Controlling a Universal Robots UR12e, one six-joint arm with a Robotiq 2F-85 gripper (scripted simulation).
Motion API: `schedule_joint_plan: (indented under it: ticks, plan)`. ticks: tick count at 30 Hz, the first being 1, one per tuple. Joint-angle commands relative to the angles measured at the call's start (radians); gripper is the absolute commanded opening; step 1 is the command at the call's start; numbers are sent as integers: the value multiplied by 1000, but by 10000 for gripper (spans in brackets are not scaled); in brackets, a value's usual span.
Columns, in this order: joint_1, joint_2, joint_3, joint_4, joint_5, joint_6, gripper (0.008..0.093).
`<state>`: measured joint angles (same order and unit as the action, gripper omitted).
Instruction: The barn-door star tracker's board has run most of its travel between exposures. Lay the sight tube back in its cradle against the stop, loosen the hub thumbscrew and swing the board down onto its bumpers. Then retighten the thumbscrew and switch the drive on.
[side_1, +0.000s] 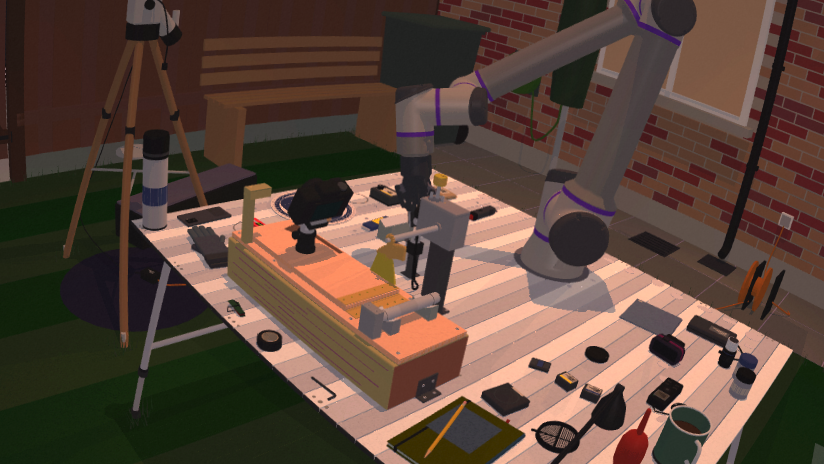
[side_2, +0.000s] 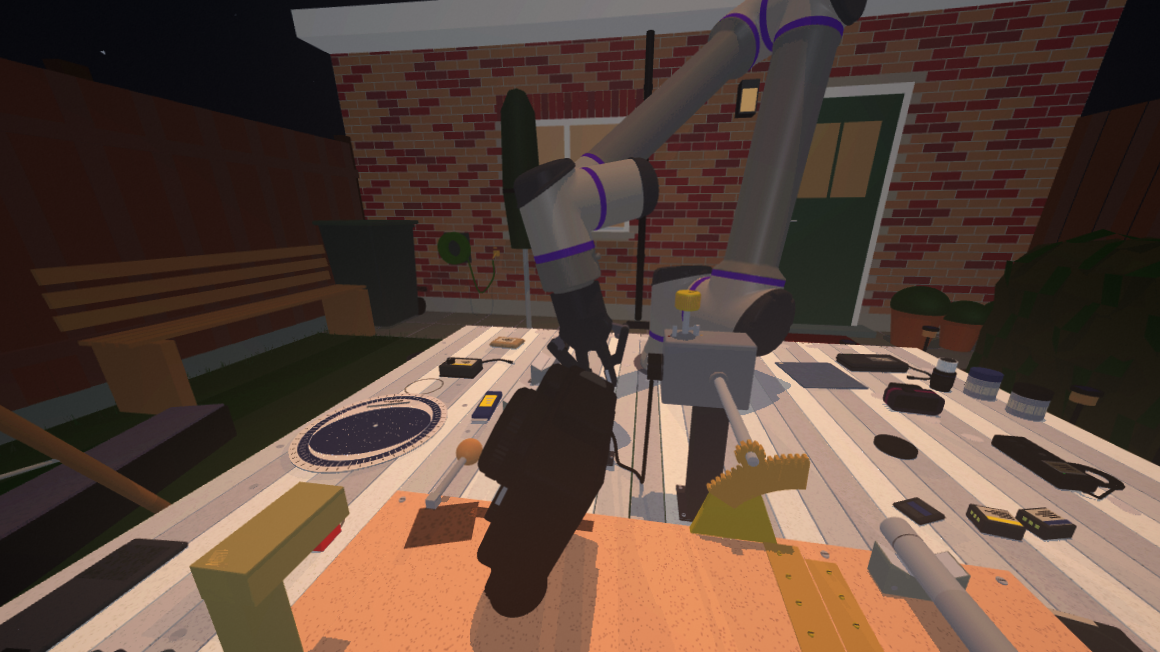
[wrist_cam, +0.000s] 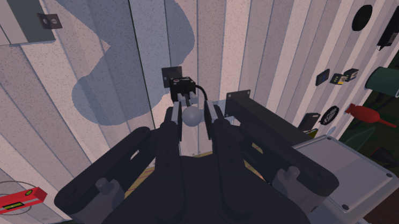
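The grey ball-tipped switch lever (wrist_cam: 191, 116) of the black drive switch box (wrist_cam: 182, 85) sits between my fingers. My gripper (wrist_cam: 192, 117) is open and holds nothing; it hangs beside the grey drive box (side_1: 443, 221) on its dark post. The yellow-capped thumbscrew (side_1: 440, 180) stands on top of the drive box. The orange board (side_1: 340, 276) lies low on the tracker base, carrying the black camera (side_1: 319, 202). The grey sight tube (side_1: 406, 306) lies in its cradle near the board's front end. A yellow toothed sector (side_2: 758, 474) meets the drive shaft.
A brick wall and a wooden bench (side_1: 288, 86) stand behind the table. A tripod (side_1: 135, 115) stands at the left. A star chart disc (side_2: 369, 422), a glove (side_1: 207, 243), a red level (wrist_cam: 16, 202), a mug (side_1: 683, 432) and small accessories lie on the slatted table.
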<state>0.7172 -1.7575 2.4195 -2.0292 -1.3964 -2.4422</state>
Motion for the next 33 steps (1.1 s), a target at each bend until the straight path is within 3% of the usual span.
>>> schedule_joint_plan:
  ticks: [1,17,27,33]
  plan:
    - [0,-3,-3,3,0,0,320]
    - [0,-54,-45,96,0,0,320]
    - [0,-63,-54,115,0,0,320]
    - [0,-63,-54,115,0,0,435]
